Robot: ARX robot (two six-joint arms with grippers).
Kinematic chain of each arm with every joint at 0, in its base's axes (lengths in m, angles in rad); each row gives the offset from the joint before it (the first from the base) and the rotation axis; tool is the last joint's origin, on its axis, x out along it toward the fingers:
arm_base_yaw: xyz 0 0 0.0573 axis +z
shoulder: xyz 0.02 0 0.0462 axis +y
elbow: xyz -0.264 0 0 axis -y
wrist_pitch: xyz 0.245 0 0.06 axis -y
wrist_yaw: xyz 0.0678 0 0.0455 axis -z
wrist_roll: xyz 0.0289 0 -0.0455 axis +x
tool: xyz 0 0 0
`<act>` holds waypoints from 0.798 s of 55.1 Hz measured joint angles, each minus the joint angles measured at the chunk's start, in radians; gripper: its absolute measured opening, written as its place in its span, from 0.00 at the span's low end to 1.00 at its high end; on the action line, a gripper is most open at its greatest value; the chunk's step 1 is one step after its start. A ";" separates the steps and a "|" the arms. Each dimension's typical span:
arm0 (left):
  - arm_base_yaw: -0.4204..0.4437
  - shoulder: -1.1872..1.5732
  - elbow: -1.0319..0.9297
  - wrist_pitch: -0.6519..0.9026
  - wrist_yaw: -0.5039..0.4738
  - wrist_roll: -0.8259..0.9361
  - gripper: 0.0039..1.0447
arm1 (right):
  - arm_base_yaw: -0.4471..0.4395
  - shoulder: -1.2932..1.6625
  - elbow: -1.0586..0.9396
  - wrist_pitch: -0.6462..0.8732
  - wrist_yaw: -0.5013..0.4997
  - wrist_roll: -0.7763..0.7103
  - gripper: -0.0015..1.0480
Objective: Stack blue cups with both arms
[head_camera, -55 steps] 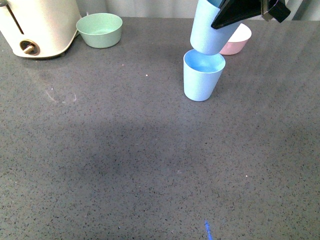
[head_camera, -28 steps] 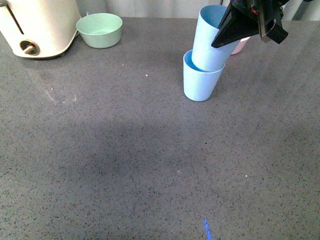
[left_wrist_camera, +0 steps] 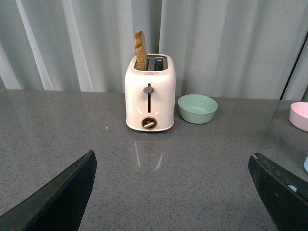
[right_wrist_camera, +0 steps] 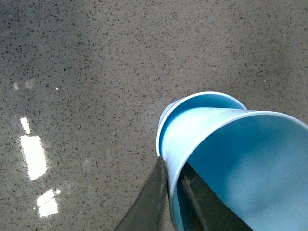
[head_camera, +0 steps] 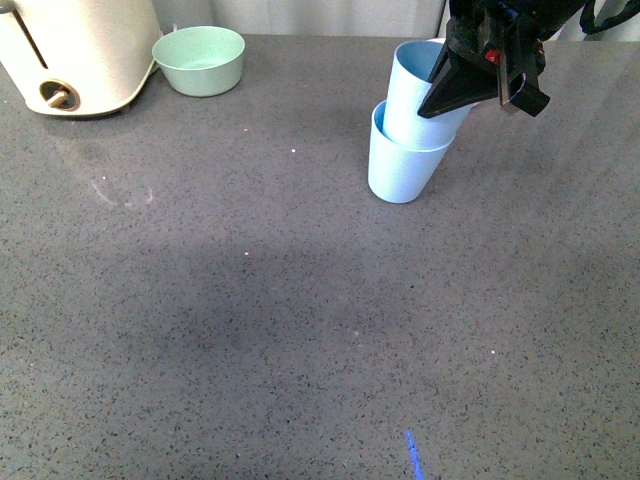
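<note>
One blue cup point(head_camera: 400, 170) stands upright on the grey table point(head_camera: 250, 300) at the back right. A second blue cup point(head_camera: 418, 100) sits tilted inside it, its upper half sticking out. My right gripper point(head_camera: 450, 95) is starting to open around the rim wall of that upper cup, one finger inside and one outside. In the right wrist view the upper cup point(right_wrist_camera: 240, 163) fills the lower right, between the fingers of the right gripper point(right_wrist_camera: 172, 192), with the lower cup's rim point(right_wrist_camera: 166, 115) showing behind it. My left gripper point(left_wrist_camera: 173, 190) is open and empty, high over the table on the left; it does not show in the front view.
A cream toaster point(head_camera: 75, 50) stands at the back left, also in the left wrist view point(left_wrist_camera: 149, 94). A pale green bowl point(head_camera: 199, 60) sits beside it. A pink bowl point(left_wrist_camera: 299, 115) lies at the back right, hidden behind my right gripper in the front view.
My right gripper has come down with the held cup. The cup hung above the standing cup two seconds ago and now sits partly inside it, tilted.
</note>
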 joint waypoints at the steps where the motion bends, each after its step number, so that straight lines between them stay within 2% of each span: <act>1: 0.000 0.000 0.000 0.000 0.000 0.000 0.92 | 0.000 0.000 0.000 0.000 0.000 0.000 0.14; 3: 0.000 0.000 0.000 0.000 0.000 0.000 0.92 | 0.000 0.000 0.000 0.001 0.000 0.000 0.22; 22: 0.000 0.000 0.000 0.000 0.000 0.000 0.92 | -0.006 -0.009 0.000 0.018 -0.012 0.016 0.67; 29: 0.000 0.000 0.000 0.000 0.000 0.000 0.92 | -0.026 -0.045 0.000 0.053 -0.069 0.047 0.84; 31: 0.000 0.000 0.000 0.000 0.000 0.000 0.92 | -0.043 -0.083 -0.006 0.098 -0.108 0.079 0.92; 39: 0.000 0.000 0.000 0.000 0.000 0.000 0.92 | -0.106 -0.272 -0.137 0.303 -0.235 0.243 0.91; 44: 0.000 0.000 0.000 0.000 0.000 0.000 0.92 | -0.156 -0.487 -0.357 0.554 -0.243 0.417 0.91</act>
